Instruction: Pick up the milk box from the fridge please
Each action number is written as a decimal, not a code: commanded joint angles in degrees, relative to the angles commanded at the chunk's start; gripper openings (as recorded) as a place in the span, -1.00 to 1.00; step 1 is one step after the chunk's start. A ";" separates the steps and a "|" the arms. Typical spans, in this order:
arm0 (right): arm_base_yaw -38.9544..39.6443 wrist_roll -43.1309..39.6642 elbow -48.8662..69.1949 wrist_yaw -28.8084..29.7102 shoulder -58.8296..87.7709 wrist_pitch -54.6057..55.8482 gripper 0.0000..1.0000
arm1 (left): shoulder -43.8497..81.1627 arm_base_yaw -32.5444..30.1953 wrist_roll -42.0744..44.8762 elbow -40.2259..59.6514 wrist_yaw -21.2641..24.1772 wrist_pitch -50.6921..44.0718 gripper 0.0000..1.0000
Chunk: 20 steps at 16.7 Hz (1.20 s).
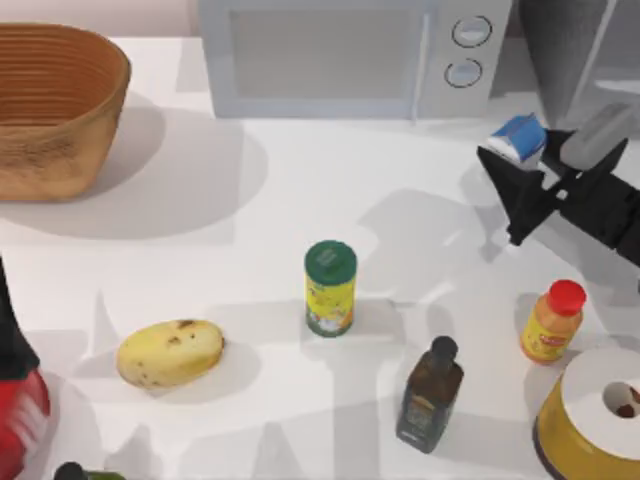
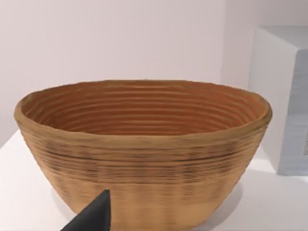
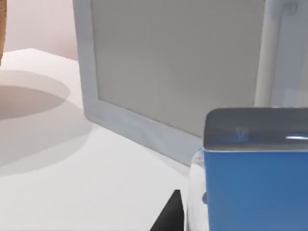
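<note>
milk box (image 1: 519,139): small blue-and-white carton, tilted, off table, at table's far right beside right claw (image 1: 545,165). fridge (image 1: 570,50): dark grey cabinet, partly visible at far right corner.

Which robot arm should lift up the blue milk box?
The right one, I think. The right gripper is already at the milk box, close to the fridge. The left arm sits far off at the table's left edge, near the basket.

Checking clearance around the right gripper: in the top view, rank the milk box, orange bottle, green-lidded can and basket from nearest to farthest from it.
From the right gripper:
1. Milk box, at its fingertips, right rear.
2. Orange bottle, right front.
3. Green-lidded can, table centre.
4. Basket, far left rear.
</note>
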 joint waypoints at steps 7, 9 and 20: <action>-0.31 -0.12 0.46 -0.49 0.62 0.50 -1.00 | 0.00 0.00 0.00 0.00 0.00 0.00 1.00; 0.06 -0.06 0.45 -0.36 0.67 0.33 -1.00 | 0.00 0.00 0.00 0.00 0.00 0.00 1.00; 5.30 -0.33 14.32 5.22 9.32 -4.86 -1.00 | 0.00 0.00 0.00 0.00 0.00 0.00 1.00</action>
